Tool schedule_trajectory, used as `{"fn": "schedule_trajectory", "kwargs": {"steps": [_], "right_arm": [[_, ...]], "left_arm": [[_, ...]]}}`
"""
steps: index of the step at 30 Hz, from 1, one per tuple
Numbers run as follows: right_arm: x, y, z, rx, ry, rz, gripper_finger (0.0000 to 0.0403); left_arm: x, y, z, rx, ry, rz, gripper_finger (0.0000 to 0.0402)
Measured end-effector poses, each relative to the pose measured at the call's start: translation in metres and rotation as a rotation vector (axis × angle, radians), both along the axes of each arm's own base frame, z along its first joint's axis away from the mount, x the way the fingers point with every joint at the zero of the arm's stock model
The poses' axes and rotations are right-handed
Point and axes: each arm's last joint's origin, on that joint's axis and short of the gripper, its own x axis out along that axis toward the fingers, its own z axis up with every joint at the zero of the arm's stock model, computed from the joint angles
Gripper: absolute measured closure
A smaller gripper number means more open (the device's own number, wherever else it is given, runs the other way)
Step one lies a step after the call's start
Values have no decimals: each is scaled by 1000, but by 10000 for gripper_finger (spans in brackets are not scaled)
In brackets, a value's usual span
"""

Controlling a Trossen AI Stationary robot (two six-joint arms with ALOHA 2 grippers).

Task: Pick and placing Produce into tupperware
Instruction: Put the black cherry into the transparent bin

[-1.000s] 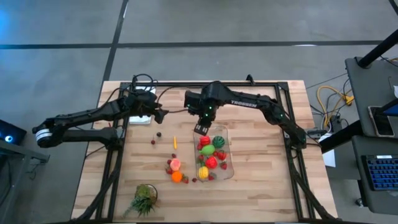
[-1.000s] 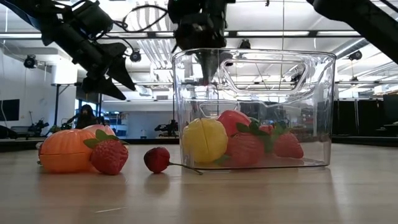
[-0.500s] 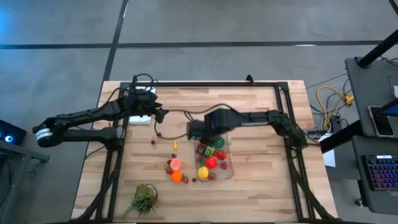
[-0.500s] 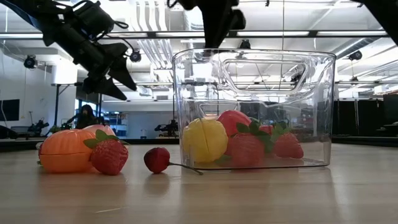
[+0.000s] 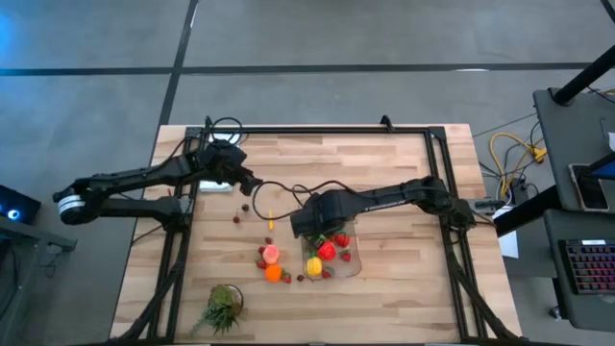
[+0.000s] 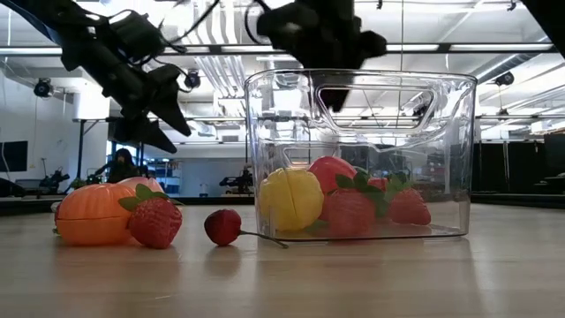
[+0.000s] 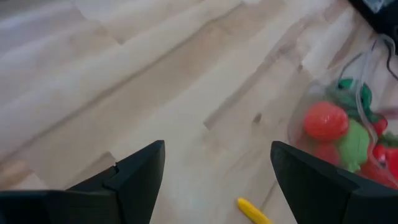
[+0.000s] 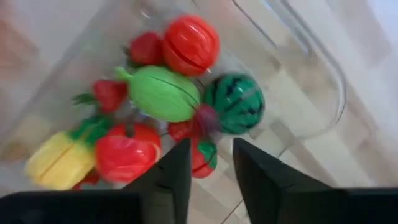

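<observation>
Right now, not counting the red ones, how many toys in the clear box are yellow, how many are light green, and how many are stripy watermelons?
Yellow piece: 1
Light green piece: 1
Striped watermelon: 1
Total: 3 non-red toys inside the tupperware

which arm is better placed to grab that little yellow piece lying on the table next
Left, probably. The left gripper hangs open close beside the yellow piece, which shows just ahead of its fingers in its wrist view. The right gripper is partly open, over the tupperware.
</observation>
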Motion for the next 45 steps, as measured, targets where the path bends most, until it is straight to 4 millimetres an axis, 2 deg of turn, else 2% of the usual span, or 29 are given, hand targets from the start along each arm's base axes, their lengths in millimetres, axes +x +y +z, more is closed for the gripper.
{"fn": "schedule_trajectory", "kwargs": {"steps": [3,7,15,20,26,34,40,45], "right_arm": [[-2,0,-10,-5,27,-51,251],[-2,-1,-12,-29,23,-91,199],[4,-5,16,-158,-145,-192,147],[6,-9,34,-179,-228,-215,144],[7,-13,39,-199,-257,-233,154],[8,-12,39,-192,-257,-233,158],[9,-12,39,-187,-275,-234,161],[10,-12,39,-184,-285,-236,158]], "left_arm": [[3,0,-5,-37,10,-30,123],[6,0,-9,-91,16,-77,123],[-6,-6,-7,-100,86,-50,123],[-16,-13,0,-74,159,-13,124],[-28,-28,3,-124,178,-4,126],[-45,-42,0,-188,248,62,175],[-40,-40,-9,-217,272,76,184],[-29,-38,-15,-228,287,59,185]]}}
